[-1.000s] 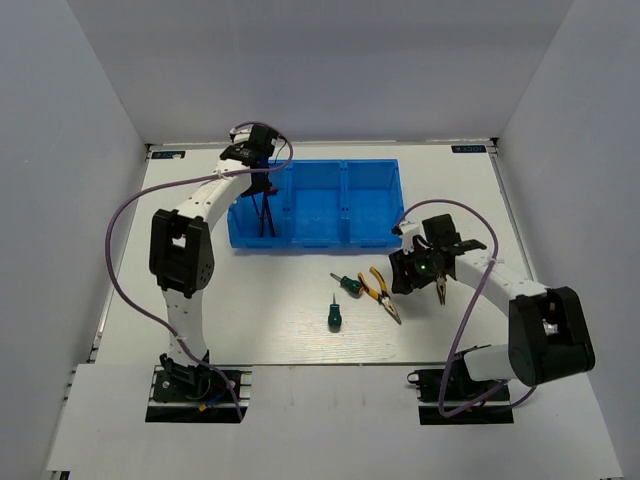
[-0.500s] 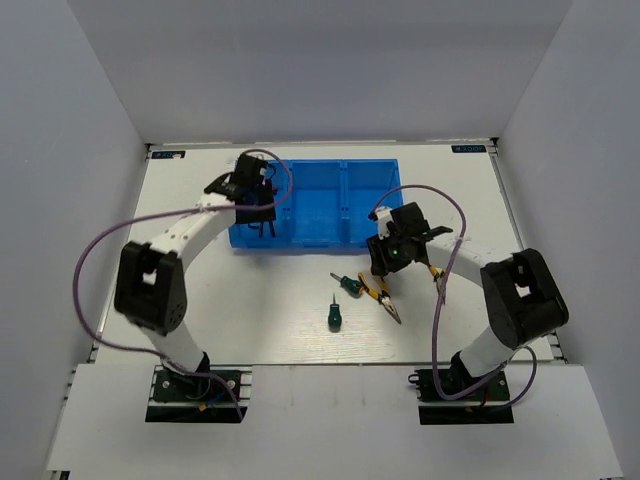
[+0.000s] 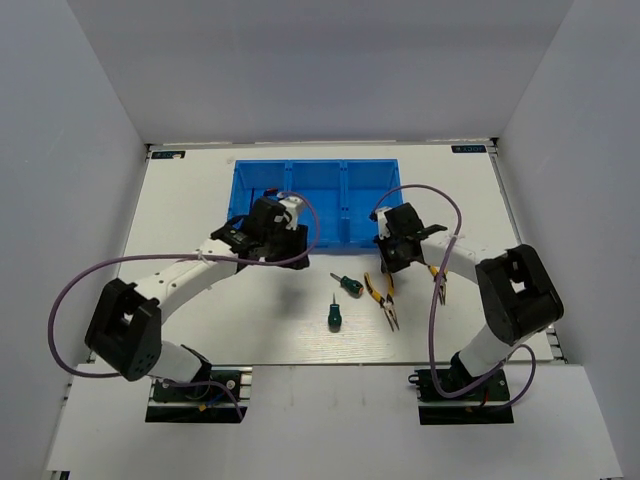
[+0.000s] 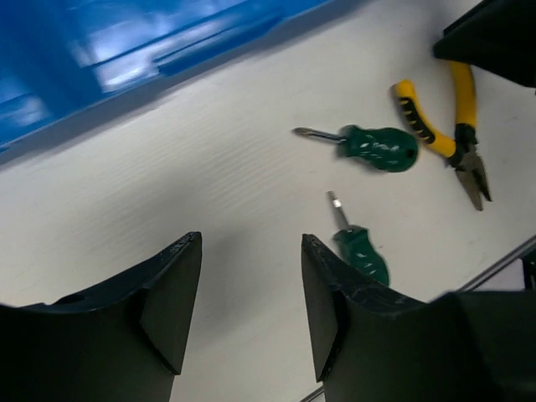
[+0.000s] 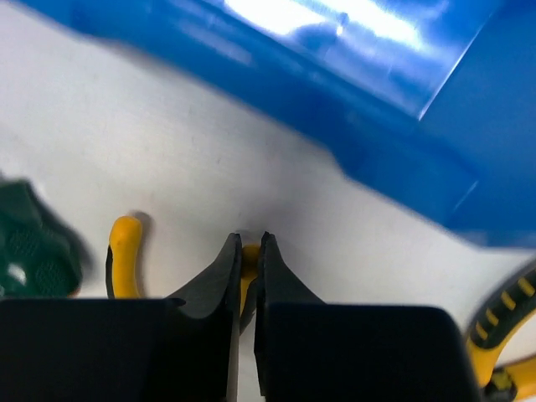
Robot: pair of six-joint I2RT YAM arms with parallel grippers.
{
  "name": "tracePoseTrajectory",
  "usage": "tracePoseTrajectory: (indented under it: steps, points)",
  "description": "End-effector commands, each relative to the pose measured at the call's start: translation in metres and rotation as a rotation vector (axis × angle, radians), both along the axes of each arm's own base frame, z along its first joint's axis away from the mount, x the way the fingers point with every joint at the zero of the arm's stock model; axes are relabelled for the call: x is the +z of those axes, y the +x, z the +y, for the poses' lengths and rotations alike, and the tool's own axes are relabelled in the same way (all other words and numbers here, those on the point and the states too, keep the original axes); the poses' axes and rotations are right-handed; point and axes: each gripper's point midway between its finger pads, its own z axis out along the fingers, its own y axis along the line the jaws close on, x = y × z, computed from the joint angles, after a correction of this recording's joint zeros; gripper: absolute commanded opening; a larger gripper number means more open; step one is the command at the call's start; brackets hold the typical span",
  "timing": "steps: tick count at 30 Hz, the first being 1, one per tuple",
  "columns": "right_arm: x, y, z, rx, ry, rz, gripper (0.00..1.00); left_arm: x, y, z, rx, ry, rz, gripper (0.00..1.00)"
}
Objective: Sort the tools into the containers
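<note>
Right pincer (image 5: 245,244) just clamped on one handle of yellow-and-black-handled pliers (image 3: 381,296), which lie on white table (image 3: 200,200) near bright blue plastic bin tray (image 3: 315,163). Left pincer (image 4: 251,251), jaws apart (empty), swung from tray toward green-handled screwdrivers (image 4: 381,146). Next pick starting.

two green screwdrivers (image 3: 347,285) | yellow pliers (image 3: 382,298) just beside | blue tray (image 3: 340,238) behind

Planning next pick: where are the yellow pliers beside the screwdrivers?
Top view, right of centre: yellow pliers just right of the green screwdrivers, one handle in the right gripper.
</note>
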Motion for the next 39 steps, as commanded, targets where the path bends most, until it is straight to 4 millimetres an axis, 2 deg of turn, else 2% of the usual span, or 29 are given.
tracePoseTrajectory:
  steps: [1,5,6,7,10,11,13,15,16,19,20,21,22,23,24,25,26,27,28,29,30,31,33,34,35,36,38,39]
  points:
    - [0.020,-0.019,-0.001,0.045,0.020,0.053,0.00,0.004,-0.002,-0.039,-0.049,-0.109,0.003,0.61]
    - [0.074,-0.001,0.023,0.118,0.126,-0.043,0.00,-0.007,-0.007,-0.064,-0.064,-0.120,0.020,0.61]
    - [0.088,0.005,0.027,0.121,0.146,-0.072,0.00,-0.009,-0.004,-0.064,-0.048,-0.118,0.017,0.61]
    - [0.092,0.000,0.028,0.132,0.155,-0.050,0.00,-0.005,-0.005,-0.069,-0.047,-0.124,0.013,0.61]
    - [0.124,0.002,0.043,0.173,0.221,-0.077,0.00,-0.011,-0.006,-0.070,-0.021,-0.109,0.020,0.61]
    - [0.145,0.010,0.048,0.182,0.246,-0.121,0.00,-0.002,-0.006,-0.070,-0.017,-0.115,-0.010,0.61]
    - [0.154,0.018,0.052,0.181,0.256,-0.142,0.00,0.005,-0.006,-0.067,-0.001,-0.127,-0.023,0.61]
    - [0.188,0.039,0.059,0.175,0.281,-0.224,0.00,0.006,-0.012,-0.062,0.014,-0.123,-0.035,0.61]
    - [0.189,0.046,0.062,0.169,0.282,-0.229,0.00,0.019,-0.011,-0.061,0.027,-0.146,-0.058,0.61]
    - [0.218,0.084,0.067,0.127,0.259,-0.334,0.00,0.022,-0.019,-0.053,0.046,-0.158,-0.060,0.61]
    - [0.213,0.094,0.065,0.107,0.227,-0.340,0.00,0.027,-0.019,-0.053,0.052,-0.171,-0.064,0.61]
    - [0.227,0.113,0.062,0.076,0.207,-0.401,0.00,0.020,-0.022,-0.047,0.061,-0.157,-0.061,0.61]
    - [0.228,0.122,0.057,0.059,0.193,-0.417,0.00,0.019,-0.028,-0.047,0.060,-0.157,-0.050,0.61]
    - [0.218,0.133,0.054,0.049,0.153,-0.423,0.00,0.020,-0.030,-0.045,0.060,-0.159,-0.052,0.61]
    - [0.221,0.141,0.053,0.048,0.147,-0.445,0.00,0.021,-0.031,-0.041,0.078,-0.165,-0.056,0.61]
    - [0.232,0.153,0.049,0.036,0.151,-0.480,0.00,0.022,-0.033,-0.040,0.078,-0.164,-0.055,0.61]
    - [0.227,0.171,0.041,0.005,0.105,-0.502,0.00,0.021,-0.035,-0.038,0.078,-0.163,-0.054,0.61]
    - [0.220,0.180,0.033,-0.010,0.087,-0.504,0.00,0.021,-0.035,-0.038,0.084,-0.168,-0.049,0.63]
    - [0.226,0.192,0.026,-0.023,0.073,-0.529,0.00,0.021,-0.038,-0.040,0.075,-0.168,-0.049,0.63]
    - [0.211,0.202,0.019,-0.040,0.049,-0.510,0.00,0.021,-0.038,-0.040,0.075,-0.168,-0.049,0.63]
    - [0.204,0.212,0.020,-0.038,0.049,-0.506,0.00,0.025,-0.037,-0.041,0.075,-0.170,-0.051,0.63]
    - [0.193,0.217,0.020,-0.024,0.035,-0.492,0.07,0.021,-0.037,-0.041,0.076,-0.163,-0.043,0.64]
    - [0.186,0.222,0.019,-0.009,0.034,-0.477,0.34,0.028,-0.032,-0.050,0.066,-0.172,-0.051,0.64]
    - [0.185,0.222,0.019,-0.006,0.034,-0.472,0.50,0.027,-0.034,-0.053,0.051,-0.161,-0.049,0.64]
    - [0.184,0.220,0.018,-0.004,0.044,-0.463,0.52,0.032,-0.030,-0.057,0.050,-0.167,-0.055,0.64]
    - [0.192,0.216,0.017,-0.012,0.055,-0.468,0.52,0.026,-0.031,-0.062,0.039,-0.154,-0.042,0.64]
    - [0.193,0.211,0.008,-0.031,0.057,-0.450,0.52,0.025,-0.025,-0.068,0.039,-0.149,-0.036,0.64]
    - [0.202,0.205,0.000,-0.057,0.067,-0.450,0.52,0.022,-0.026,-0.074,0.027,-0.142,-0.029,0.64]
